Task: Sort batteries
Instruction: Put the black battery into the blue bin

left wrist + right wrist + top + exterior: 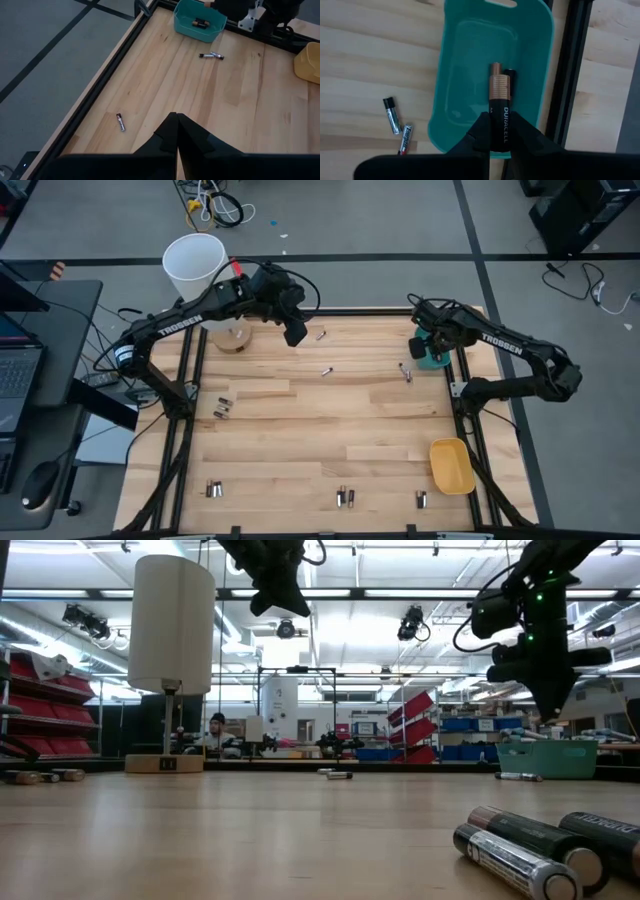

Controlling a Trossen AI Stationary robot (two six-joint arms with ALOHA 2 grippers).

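Right gripper (499, 132) over the teal tray (470, 70).
Its fingers pinch a copper-topped battery (499, 107); two batteries (399, 125) lie lower left; left gripper (176, 131) closed, empty.

Wooden bench (300, 450); white lamp, far-left corner; teal tray (432, 358), far right; yellow tray (451, 465), near right.

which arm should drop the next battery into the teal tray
Right. The right gripper is shut on a battery directly above the teal tray; the left gripper is shut, empty, far off.

Batteries (398, 125) just beside tray (465, 100)
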